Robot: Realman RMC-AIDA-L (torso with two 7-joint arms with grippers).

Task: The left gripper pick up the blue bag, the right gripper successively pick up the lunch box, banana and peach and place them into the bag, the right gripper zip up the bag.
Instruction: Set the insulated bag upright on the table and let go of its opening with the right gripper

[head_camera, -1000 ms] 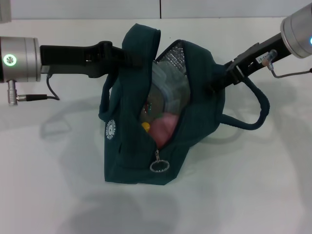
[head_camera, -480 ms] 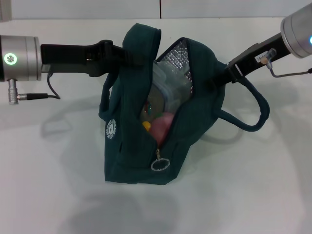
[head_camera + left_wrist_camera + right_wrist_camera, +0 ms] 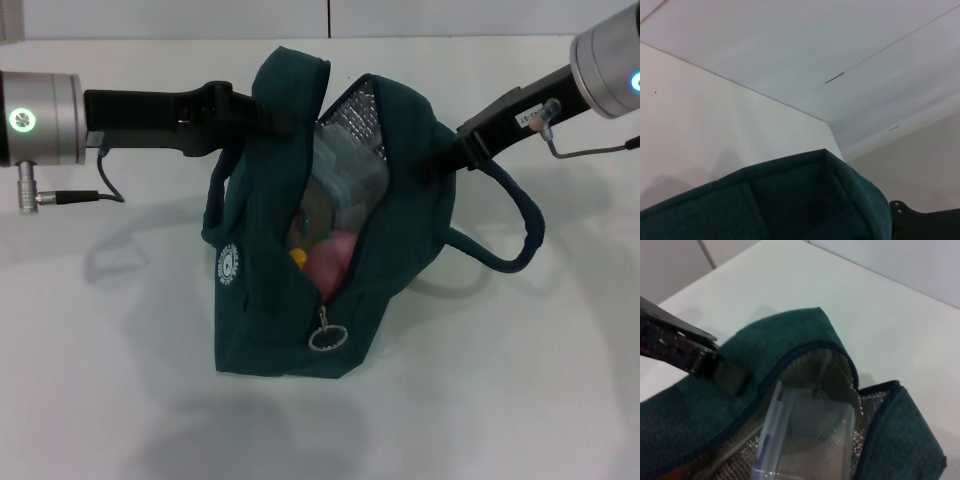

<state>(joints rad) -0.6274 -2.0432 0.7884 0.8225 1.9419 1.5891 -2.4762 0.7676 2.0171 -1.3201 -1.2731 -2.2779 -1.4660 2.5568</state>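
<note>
The blue bag (image 3: pixel 260 300) stands upright at the table's middle with its zip open and the silver ring pull (image 3: pixel 326 339) hanging at the front. My left gripper (image 3: pixel 268 115) is shut on the bag's left top edge and holds it up; the right wrist view shows this left gripper (image 3: pixel 715 367) clamped on the fabric. Inside the bag the lunch box (image 3: pixel 345 175) stands on edge against the silver lining, also seen as the lunch box (image 3: pixel 805 435) from the right wrist. Below it lie the pink peach (image 3: pixel 330 260) and a yellow bit of banana (image 3: pixel 298 260). My right gripper (image 3: pixel 445 160) sits at the bag's right rim, its tip hidden by fabric.
The bag's right rope handle (image 3: pixel 520 230) loops out onto the white table (image 3: pixel 500 380). A cable (image 3: pixel 70 198) hangs from the left arm. The table's far edge meets a wall behind the bag.
The right arm has edged a little up and to the left, toward the bag's opening. The right handle loop shifted slightly. The left arm and the bag's contents stayed put.
</note>
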